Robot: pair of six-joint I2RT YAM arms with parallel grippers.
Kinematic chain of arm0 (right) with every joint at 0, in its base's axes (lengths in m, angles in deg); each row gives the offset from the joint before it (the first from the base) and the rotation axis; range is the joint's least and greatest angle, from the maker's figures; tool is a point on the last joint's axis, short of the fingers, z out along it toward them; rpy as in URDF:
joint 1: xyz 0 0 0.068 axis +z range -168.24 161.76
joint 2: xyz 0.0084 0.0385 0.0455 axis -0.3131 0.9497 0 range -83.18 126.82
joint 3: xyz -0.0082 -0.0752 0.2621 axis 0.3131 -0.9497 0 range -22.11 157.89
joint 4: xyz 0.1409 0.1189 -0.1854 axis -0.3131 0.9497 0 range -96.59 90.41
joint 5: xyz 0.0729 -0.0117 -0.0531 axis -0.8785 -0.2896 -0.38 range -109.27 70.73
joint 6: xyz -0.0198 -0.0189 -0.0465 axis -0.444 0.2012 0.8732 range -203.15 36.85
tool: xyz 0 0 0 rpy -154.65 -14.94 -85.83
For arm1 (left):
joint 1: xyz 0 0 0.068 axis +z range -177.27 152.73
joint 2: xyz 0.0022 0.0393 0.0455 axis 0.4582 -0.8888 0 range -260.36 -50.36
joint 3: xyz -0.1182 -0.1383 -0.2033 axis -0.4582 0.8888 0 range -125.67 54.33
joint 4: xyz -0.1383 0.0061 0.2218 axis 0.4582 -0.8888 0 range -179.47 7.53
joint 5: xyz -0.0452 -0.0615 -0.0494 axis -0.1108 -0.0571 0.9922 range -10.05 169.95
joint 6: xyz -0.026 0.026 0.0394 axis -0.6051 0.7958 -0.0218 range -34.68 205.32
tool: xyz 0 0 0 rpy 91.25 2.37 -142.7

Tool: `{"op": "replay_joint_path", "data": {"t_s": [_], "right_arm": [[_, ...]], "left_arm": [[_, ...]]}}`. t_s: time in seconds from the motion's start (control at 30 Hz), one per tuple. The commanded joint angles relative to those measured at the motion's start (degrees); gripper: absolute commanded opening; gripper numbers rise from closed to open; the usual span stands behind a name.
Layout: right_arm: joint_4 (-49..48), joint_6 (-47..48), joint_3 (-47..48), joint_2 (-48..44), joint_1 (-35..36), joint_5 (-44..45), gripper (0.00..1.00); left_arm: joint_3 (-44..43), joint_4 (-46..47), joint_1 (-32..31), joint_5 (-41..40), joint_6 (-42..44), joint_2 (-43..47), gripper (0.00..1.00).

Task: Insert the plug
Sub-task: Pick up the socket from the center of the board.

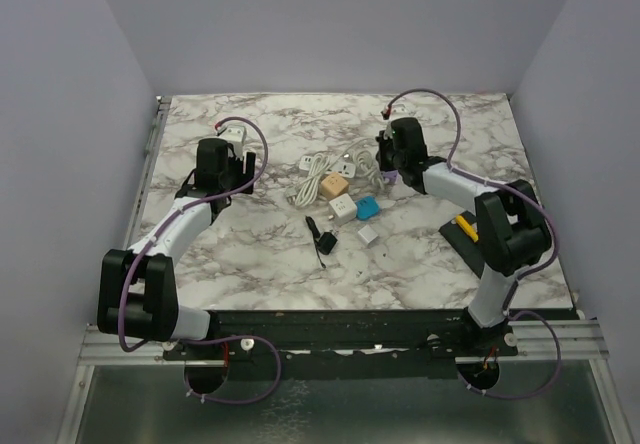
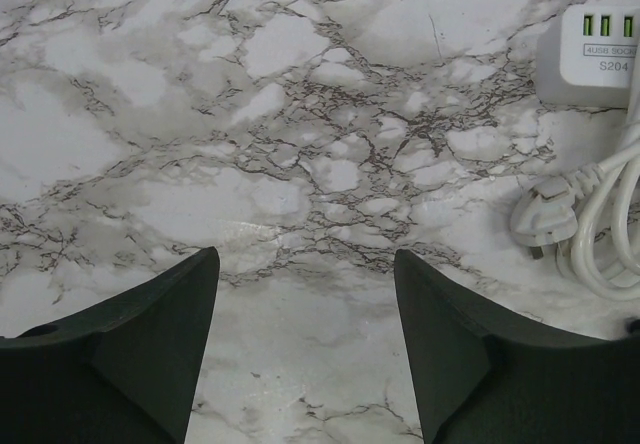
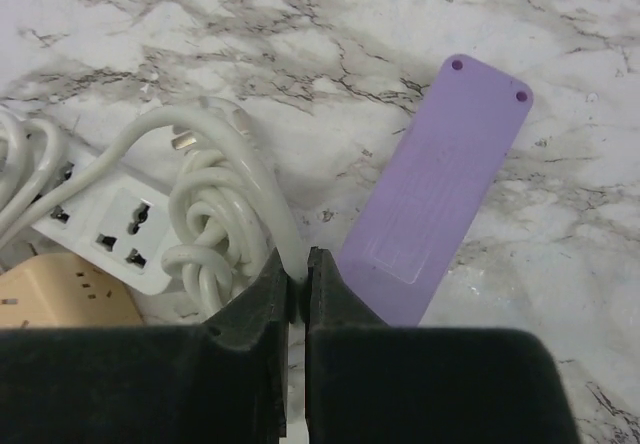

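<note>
Hunch: the plug (image 3: 212, 114), left of centre in my right wrist view, is light and stiff, best held by its body; right gripper (image 3: 298, 266) pinches its limp cord (image 3: 205, 214), left gripper (image 2: 303, 261) spread, empty.

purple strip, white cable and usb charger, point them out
purple strip (image 3: 432, 189): right wrist view, middle of its back
white cable (image 3: 225, 186): right wrist view, its coiled loops
usb charger (image 2: 598, 59): left wrist view, its labelled face
</note>
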Motion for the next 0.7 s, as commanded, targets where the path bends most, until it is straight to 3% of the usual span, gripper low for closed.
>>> {"op": "replay_joint_path", "data": {"t_s": [0.0, 0.2, 0.4, 0.67], "right_arm": [[0.71, 3.41, 1.18, -7.62, 1.34, 1.15, 0.0], [3.27, 6.1, 3.44, -13.42, 3.78, 0.59, 0.01], [6.24, 9.93, 5.95, -15.11, 6.23, 1.42, 0.01], [8.27, 8.9, 1.69, -16.24, 6.89, 0.72, 0.01]], "left_arm": [[-0.88, -1.79, -1.05, 1.24, -0.02, 1.26, 0.72], [-1.43, -2.57, -1.58, 2.6, -0.24, 1.72, 0.72], [-1.76, -3.59, -1.77, 3.68, -0.56, 2.49, 0.78], [-3.87, -4.46, -4.77, 6.58, -1.02, 1.61, 0.84]]}}
